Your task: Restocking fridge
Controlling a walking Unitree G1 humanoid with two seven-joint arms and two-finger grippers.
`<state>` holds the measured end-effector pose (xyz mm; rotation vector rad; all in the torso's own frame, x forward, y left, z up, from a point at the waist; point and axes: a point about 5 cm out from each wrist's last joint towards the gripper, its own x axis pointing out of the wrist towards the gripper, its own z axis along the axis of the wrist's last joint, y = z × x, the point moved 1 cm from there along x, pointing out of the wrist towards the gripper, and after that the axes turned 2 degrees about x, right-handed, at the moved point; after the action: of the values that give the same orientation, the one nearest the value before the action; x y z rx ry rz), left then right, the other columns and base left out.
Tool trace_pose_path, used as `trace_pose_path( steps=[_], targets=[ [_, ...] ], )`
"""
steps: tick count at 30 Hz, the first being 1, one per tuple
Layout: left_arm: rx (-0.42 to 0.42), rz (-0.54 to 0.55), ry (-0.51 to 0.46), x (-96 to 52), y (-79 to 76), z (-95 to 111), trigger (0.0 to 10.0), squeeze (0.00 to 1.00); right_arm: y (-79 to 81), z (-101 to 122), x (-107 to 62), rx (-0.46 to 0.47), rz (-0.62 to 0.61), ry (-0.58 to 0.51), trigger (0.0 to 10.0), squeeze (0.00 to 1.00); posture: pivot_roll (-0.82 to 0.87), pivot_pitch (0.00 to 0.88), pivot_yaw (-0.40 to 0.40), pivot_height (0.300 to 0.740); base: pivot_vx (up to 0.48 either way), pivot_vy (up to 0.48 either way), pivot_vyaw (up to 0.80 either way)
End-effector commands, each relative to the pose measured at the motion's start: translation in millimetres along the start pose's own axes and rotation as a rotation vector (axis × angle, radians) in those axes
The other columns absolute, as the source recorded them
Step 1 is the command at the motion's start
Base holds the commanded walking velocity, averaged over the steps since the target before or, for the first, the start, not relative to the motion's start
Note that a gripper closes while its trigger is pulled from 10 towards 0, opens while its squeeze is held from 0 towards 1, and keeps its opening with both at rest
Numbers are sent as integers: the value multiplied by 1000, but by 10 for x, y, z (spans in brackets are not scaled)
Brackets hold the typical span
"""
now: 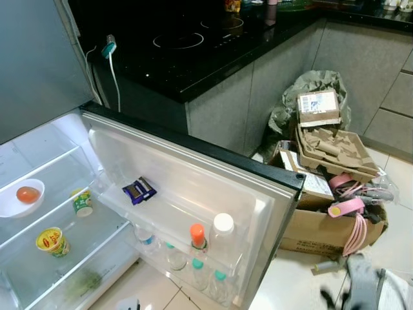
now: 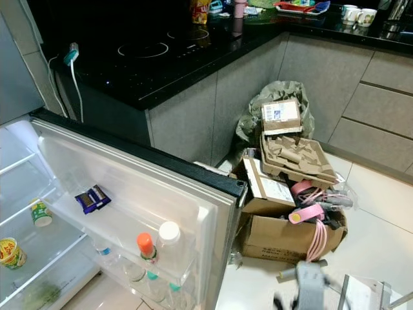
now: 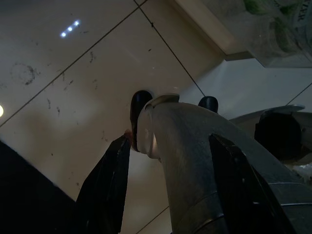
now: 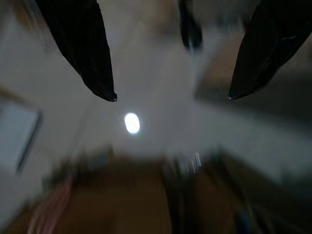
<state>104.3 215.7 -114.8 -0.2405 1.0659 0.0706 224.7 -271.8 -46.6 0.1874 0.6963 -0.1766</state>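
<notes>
The fridge stands open on my left, its door (image 1: 193,169) swung out toward me. The door shelf (image 1: 169,218) carries a dark snack packet (image 1: 139,190), and the lower rack holds an orange-capped bottle (image 1: 197,236), a white-capped bottle (image 1: 222,236) and several teal-capped ones. Inside are a white bowl (image 1: 19,197) with a red-orange item, a yellow cup (image 1: 51,241) and a small green cup (image 1: 82,203). My left gripper (image 3: 174,101) is low over the floor tiles, open and empty above a grey wheeled base leg. My right gripper (image 4: 171,97) is open and blurred, at the lower right (image 1: 361,284).
A black counter with a cooktop (image 1: 193,39) runs behind the fridge door. Cardboard boxes (image 1: 322,226) with egg-tray packing, pink straps and a crumpled bag sit on the floor on the right. Pale tiled floor (image 2: 381,213) lies between the boxes and the cabinets.
</notes>
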Motion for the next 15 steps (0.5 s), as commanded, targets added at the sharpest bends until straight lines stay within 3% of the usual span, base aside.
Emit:
trace_pose_path(
  steps=[1,3,8,13,15],
  targets=[
    [2,10,34,-21,29,-81,10000,0,1,28,2,30,14,-17,10000,0,-84,0,-16,740,0,0,0],
    [4,16,38,-22,30,-87,10000,0,73,222,53,13,53,-65,10000,0,-84,0,-19,740,0,0,0],
    [16,21,46,-21,25,-100,10000,0,106,194,61,-14,54,-46,10000,0,-83,0,-22,740,0,0,0],
    [25,19,55,-19,11,-117,10000,0,111,5,38,-46,37,26,10000,0,-82,0,-22,740,-223,0,0],
    [23,19,60,-21,13,-126,10000,0,101,-227,-15,-69,19,100,10000,0,-84,0,-20,740,-298,0,0]
  ],
)
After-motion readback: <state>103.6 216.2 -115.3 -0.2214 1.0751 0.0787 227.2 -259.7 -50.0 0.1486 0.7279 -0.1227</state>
